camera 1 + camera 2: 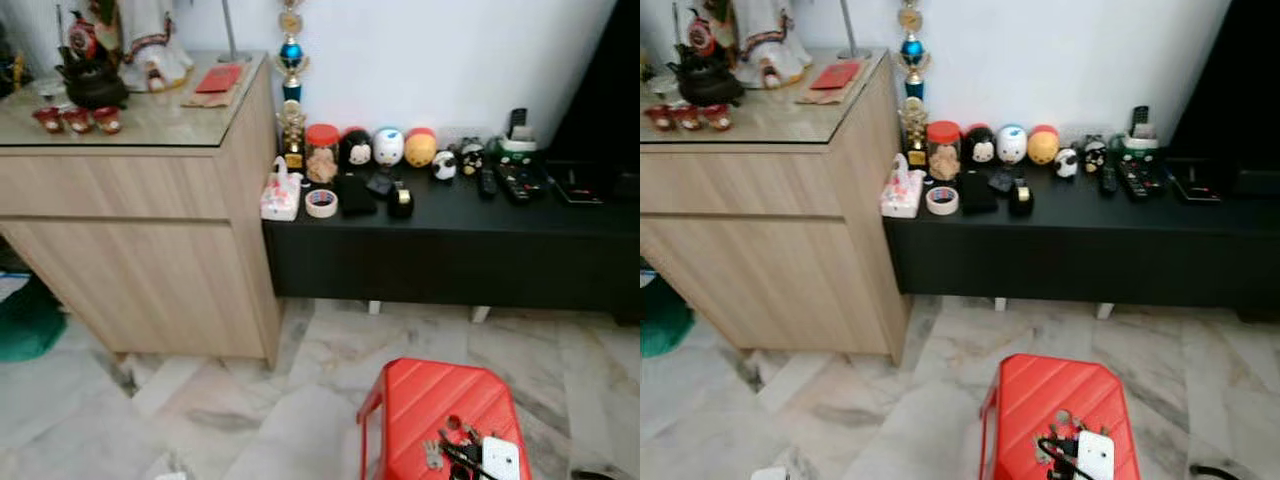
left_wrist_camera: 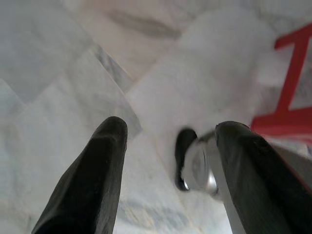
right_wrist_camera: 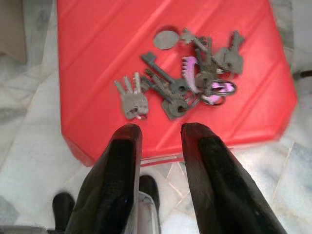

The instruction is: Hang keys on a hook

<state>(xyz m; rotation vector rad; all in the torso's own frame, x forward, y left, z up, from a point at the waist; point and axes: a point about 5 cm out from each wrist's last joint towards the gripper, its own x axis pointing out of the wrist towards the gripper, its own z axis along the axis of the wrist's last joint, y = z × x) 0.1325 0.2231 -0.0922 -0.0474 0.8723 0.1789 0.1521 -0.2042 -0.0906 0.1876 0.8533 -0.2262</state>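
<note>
A bunch of grey keys point(image 3: 180, 83) with a purple key cover lies on top of a red plastic stool point(image 3: 97, 53). In the left eye view the keys point(image 1: 450, 448) sit near the stool's point(image 1: 430, 400) front edge, low in the picture. My right gripper point(image 3: 158, 131) hovers open just over the stool's near edge, a short way from the keys, with nothing between its fingers. My left gripper point(image 2: 173, 127) hangs open over the marble floor beside a red stool leg point(image 2: 292, 73).
A light wooden cabinet point(image 1: 140, 250) with ornaments stands at the left. A low black bench point(image 1: 450, 250) along the white wall carries toy figures, a jar, a tape roll point(image 1: 321, 203) and remotes. Marble floor point(image 1: 250, 400) lies between them and the stool.
</note>
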